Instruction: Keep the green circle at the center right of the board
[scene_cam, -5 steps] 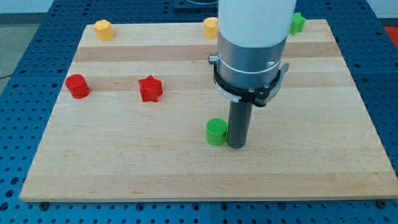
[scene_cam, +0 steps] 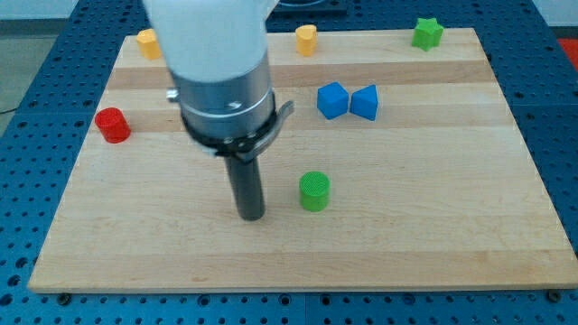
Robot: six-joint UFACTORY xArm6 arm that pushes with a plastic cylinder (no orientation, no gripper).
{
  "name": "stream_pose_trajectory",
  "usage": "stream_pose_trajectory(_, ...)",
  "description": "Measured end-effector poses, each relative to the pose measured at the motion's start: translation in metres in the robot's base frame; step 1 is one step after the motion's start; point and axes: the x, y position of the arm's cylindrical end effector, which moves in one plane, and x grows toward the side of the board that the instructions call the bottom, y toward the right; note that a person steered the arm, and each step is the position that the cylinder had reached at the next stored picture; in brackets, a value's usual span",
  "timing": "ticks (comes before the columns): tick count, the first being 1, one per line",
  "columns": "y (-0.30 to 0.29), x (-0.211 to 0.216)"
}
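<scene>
Near the board's lower middle, the green circle (scene_cam: 314, 191) is sitting apart from my tip (scene_cam: 250, 217), which is standing at its left with no jaws to close. It looks light, rigid and slidey; I'm judging its left flank the contact spot.

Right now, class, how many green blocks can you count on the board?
2: a green circle near the centre, right of my tip, and a green star at the view's top right. The arm may hide others.

green blocks: 2 (scene_cam: 314, 191) (scene_cam: 427, 33) | blue blocks: 2 (scene_cam: 332, 100) (scene_cam: 365, 102) | yellow blocks: 2 (scene_cam: 148, 42) (scene_cam: 306, 39) | red blocks: 2 (scene_cam: 113, 125)
</scene>
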Motion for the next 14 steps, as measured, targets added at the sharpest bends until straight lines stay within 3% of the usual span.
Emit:
stream_pose_trajectory(2,0.086,-0.008)
stream_pose_trajectory(5,0.172,-0.094)
stream_pose_trajectory(7,0.102,-0.114)
stream_pose_trajectory(10,0.198,-0.114)
stream_pose_trajectory(12,0.164,-0.147)
stream_pose_trajectory(14,0.211,-0.118)
